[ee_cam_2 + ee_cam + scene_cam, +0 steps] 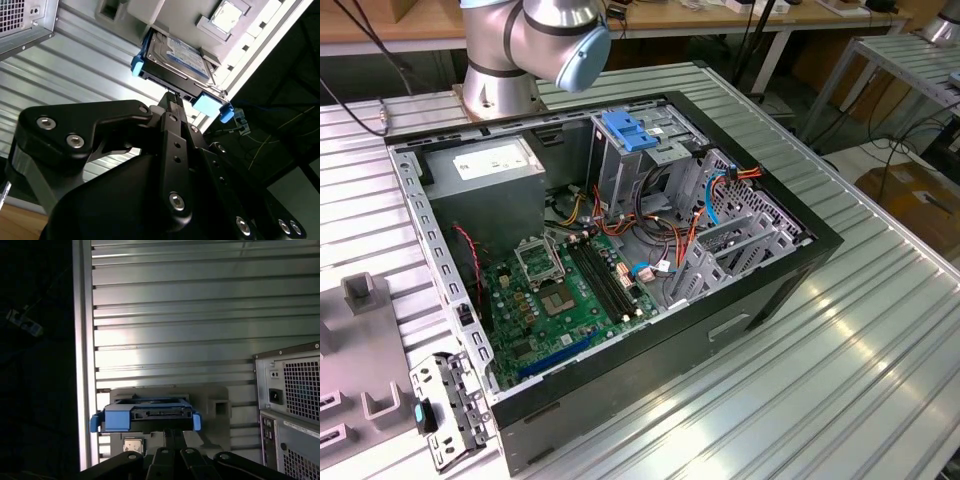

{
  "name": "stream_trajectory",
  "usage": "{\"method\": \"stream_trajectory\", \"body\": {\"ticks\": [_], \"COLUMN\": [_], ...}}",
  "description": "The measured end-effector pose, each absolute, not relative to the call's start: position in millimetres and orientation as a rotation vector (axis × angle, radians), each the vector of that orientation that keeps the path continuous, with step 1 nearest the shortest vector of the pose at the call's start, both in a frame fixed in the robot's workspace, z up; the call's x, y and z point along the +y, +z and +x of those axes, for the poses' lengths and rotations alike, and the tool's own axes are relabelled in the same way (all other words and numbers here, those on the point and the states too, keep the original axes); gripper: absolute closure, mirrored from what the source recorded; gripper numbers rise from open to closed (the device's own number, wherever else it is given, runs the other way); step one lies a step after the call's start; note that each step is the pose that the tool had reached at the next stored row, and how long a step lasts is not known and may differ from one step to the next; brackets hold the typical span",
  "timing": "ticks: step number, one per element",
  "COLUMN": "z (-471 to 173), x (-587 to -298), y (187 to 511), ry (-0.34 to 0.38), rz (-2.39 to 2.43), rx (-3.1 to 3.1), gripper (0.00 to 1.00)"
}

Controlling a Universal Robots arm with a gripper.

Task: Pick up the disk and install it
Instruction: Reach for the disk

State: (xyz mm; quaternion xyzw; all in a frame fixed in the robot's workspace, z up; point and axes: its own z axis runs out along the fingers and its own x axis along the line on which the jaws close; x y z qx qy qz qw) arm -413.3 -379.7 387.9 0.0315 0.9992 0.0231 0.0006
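Note:
The disk [177, 52] is a dark drive with a white and blue label and blue rails along its edges. It hangs from my gripper above a grey holder [220, 405] at the edge of the ribbed metal table. In the first wrist view the disk [150, 415] is seen end on, between its two blue rail ends. My gripper [171, 100] is shut, its fingers pressed together, with the tips right at the disk's near edge. The gripper [174, 434] also shows just below the disk in the first wrist view. The tips pinch a thin part of the disk.
The open computer case [620, 250] lies on the table with its green motherboard [560, 290] exposed. A tall grey cage with a blue tab [625, 130] stands inside. The arm's base [535, 40] rises behind the case. The case's rear panel [295, 390] is close to the holder.

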Motion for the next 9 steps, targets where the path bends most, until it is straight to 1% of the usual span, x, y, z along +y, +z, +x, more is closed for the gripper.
{"method": "stream_trajectory", "body": {"ticks": [9], "z": [-436], "x": [-380], "y": [387], "ry": [0.072], "rz": [0.099], "rx": [3.139], "gripper": [0.89]}}
